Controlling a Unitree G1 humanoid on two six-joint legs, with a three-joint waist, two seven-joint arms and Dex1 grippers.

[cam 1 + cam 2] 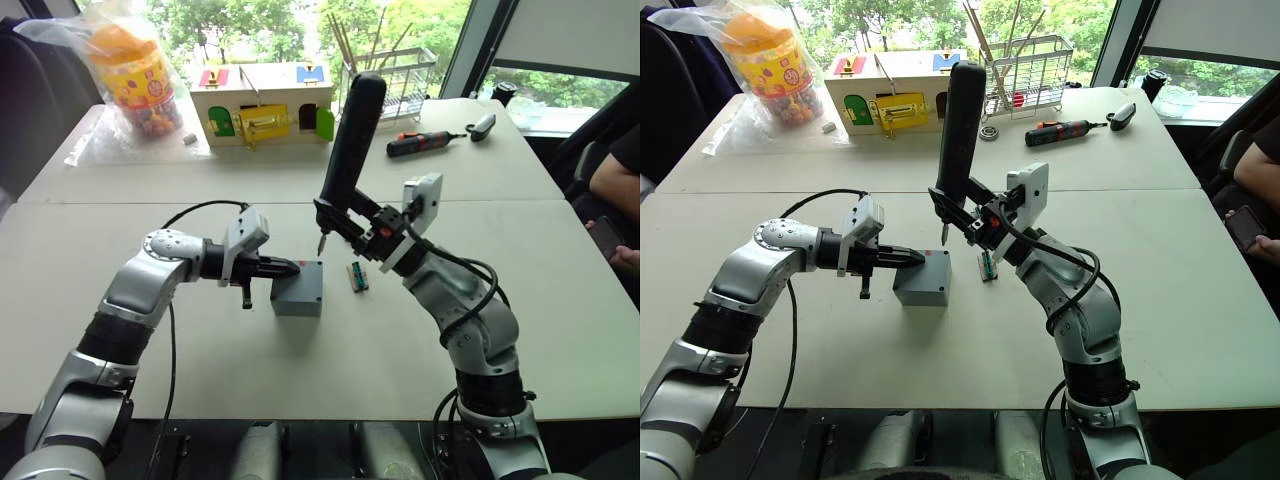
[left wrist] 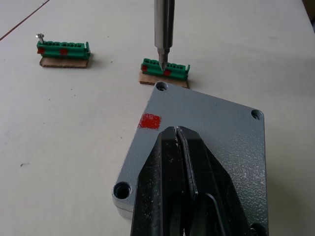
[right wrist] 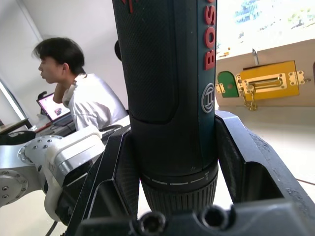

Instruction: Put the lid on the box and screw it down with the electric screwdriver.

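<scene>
- Left gripper (image 1: 283, 267): fingers (image 2: 184, 177) pressed together, tips resting flat on top of the lid (image 2: 221, 132), holding nothing between them.
- Lid: seated on the box (image 1: 298, 292), outlines matching; screw holes show at its corners and a red mark (image 2: 149, 121) sits near one edge.
- Right gripper (image 1: 352, 226): clamped on the electric screwdriver (image 1: 351, 140), one black finger on either side of the barrel — seen close in the right wrist view.
- Electric screwdriver: held nearly upright, tilted slightly, bit (image 2: 163, 29) pointing down just above the lid's far corner hole, not touching it as far as can be told.
- Box: on the white table (image 1: 120, 300), near centre, between the two arms.
- Green screw holder (image 1: 357, 277): just right of the box, on a card scrap; a second green holder (image 2: 63, 49) with a screw standing in it lies well apart.
- Far side of the table: wooden toy house (image 1: 262, 105), bagged toy jar (image 1: 135, 75), wire rack (image 1: 400, 80), red-and-black screwdriver (image 1: 420, 143) — none obstructs the work area.
- A person's arm (image 1: 615, 190) at the right edge; a seated person (image 3: 81, 93) in the right wrist view.
</scene>
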